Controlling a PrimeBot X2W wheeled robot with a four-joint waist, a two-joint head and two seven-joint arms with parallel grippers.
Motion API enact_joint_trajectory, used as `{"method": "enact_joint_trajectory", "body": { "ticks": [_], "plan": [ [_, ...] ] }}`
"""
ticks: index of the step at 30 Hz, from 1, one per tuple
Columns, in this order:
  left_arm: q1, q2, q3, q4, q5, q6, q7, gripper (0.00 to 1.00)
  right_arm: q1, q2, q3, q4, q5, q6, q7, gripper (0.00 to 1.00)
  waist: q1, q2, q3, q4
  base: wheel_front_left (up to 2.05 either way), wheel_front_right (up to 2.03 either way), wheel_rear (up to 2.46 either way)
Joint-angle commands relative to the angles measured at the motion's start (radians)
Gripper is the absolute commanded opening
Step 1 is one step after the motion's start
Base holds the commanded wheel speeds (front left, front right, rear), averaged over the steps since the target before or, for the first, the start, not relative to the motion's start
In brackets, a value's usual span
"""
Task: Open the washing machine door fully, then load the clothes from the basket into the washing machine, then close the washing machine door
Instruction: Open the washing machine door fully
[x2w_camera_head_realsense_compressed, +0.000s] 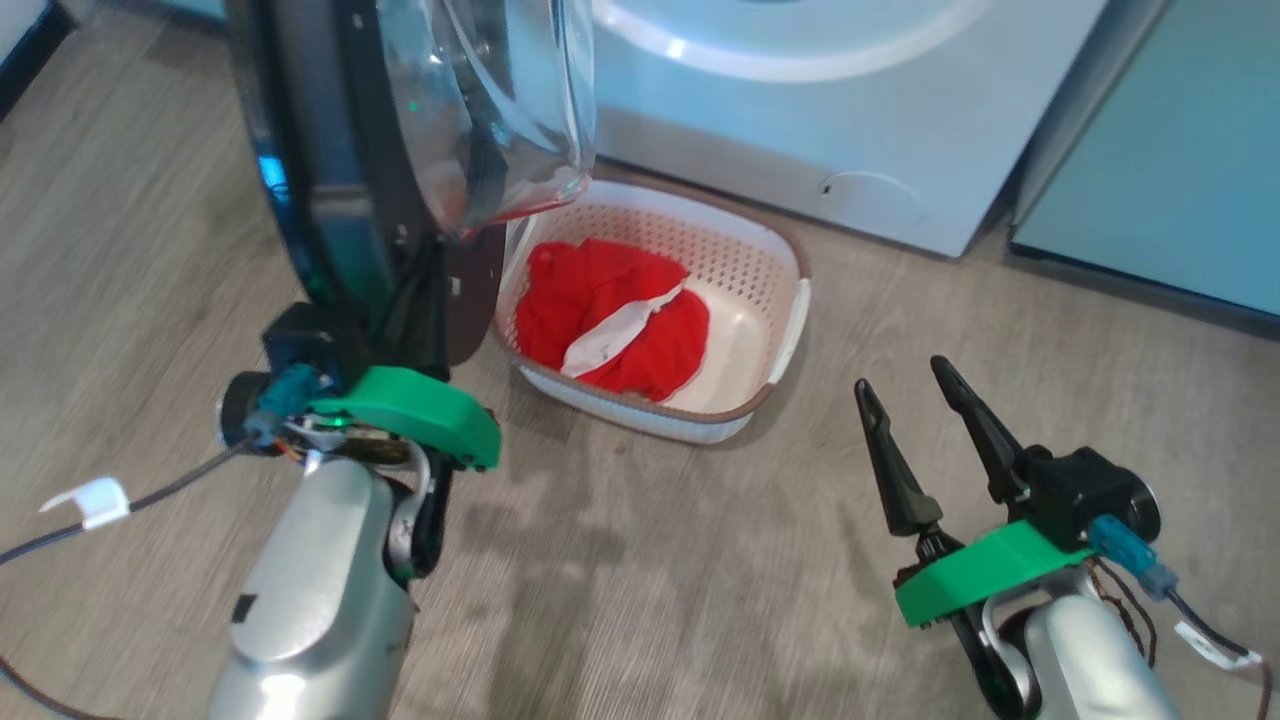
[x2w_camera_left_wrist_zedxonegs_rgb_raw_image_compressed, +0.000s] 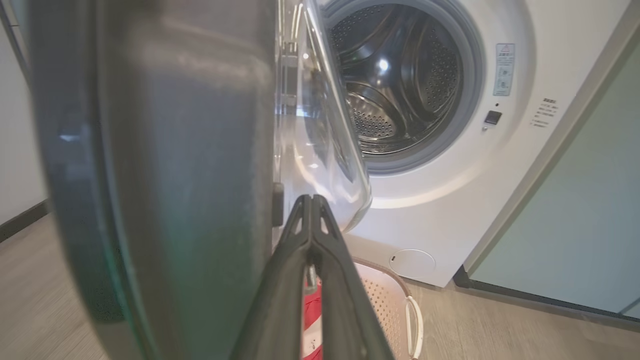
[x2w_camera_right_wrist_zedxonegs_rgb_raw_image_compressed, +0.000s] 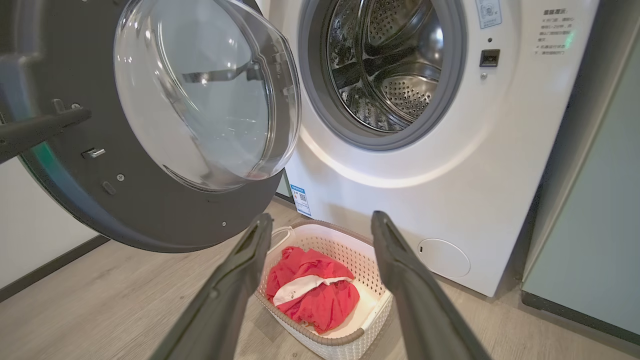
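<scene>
The left end effector (x2w_camera_left_wrist_zedxonegs_rgb_raw_image_compressed: 311, 205), fingers pressed together and empty, lies against the inner face of the washing machine door (x2w_camera_right_wrist_zedxonegs_rgb_raw_image_compressed: 165, 220), apparently to push it wider. The right end effector (x2w_camera_head_realsense_compressed: 900, 375) hovers spread wide near the basket (x2w_camera_head_realsense_compressed: 650, 415), likely ready for the clothes (x2w_camera_head_realsense_compressed: 600, 300), a bunched red bundle with a white strip.

We see bright red fabric clothes (x2w_camera_head_realsense_compressed: 600, 300) streaked white, a brown-rimmed white perforated plastic basket (x2w_camera_head_realsense_compressed: 745, 265) and a white front-loading washing machine (x2w_camera_head_realsense_compressed: 850, 150).

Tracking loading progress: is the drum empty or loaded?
Empty: the perforated steel drum shows bare metal; red fabric clothes lie in the white perforated basket.
</scene>
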Motion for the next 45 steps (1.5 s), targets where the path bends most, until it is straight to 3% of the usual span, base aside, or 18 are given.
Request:
{"method": "enact_joint_trajectory", "body": {
  "ticks": [1,20,24,26,30,39,45],
  "plan": [
    [-0.046,0.018,0.047,-0.021,0.003,0.003,-0.005,0.0,-0.044,0.0,0.023,-0.036,-0.007,0.0,0.001,1.0,0.0,0.0,0.017,0.017,0.0,0.0,0.0],
    [-0.168,0.025,0.442,-0.008,0.121,-0.094,-0.005,0.0,-0.117,0.0,0.017,-0.104,-0.09,0.0,0.071,1.0,0.0,0.0,0.192,0.045,0.0,0.0,0.0],
    [-0.203,0.03,0.584,-0.004,0.14,-0.131,-0.005,0.0,-0.127,0.0,0.01,-0.126,-0.11,0.0,0.088,1.0,0.0,0.0,0.232,0.038,0.0,0.0,0.0],
    [-0.203,0.03,0.584,-0.004,0.14,-0.131,-0.005,0.0,-0.127,0.0,0.01,-0.126,-0.11,0.0,0.088,1.0,0.0,0.0,0.232,0.038,0.0,0.0,0.0],
    [-0.234,0.044,0.672,0.01,0.164,-0.158,-0.005,0.0,-0.134,0.0,0.008,-0.142,-0.125,0.0,0.101,1.0,0.0,0.0,0.257,0.03,0.0,0.0,0.0],
    [-0.309,0.118,0.782,0.056,0.2,-0.191,-0.005,0.0,-0.109,0.0,-0.001,-0.179,-0.146,0.0,0.125,1.0,0.0,0.0,0.303,0.024,0.0,0.0,0.0],
    [-0.338,0.121,0.822,0.062,0.222,-0.201,-0.005,0.0,-0.099,0.0,-0.009,-0.2,-0.149,0.0,0.133,1.0,0.0,0.0,0.32,0.028,0.0,0.0,0.0]
  ]
}}
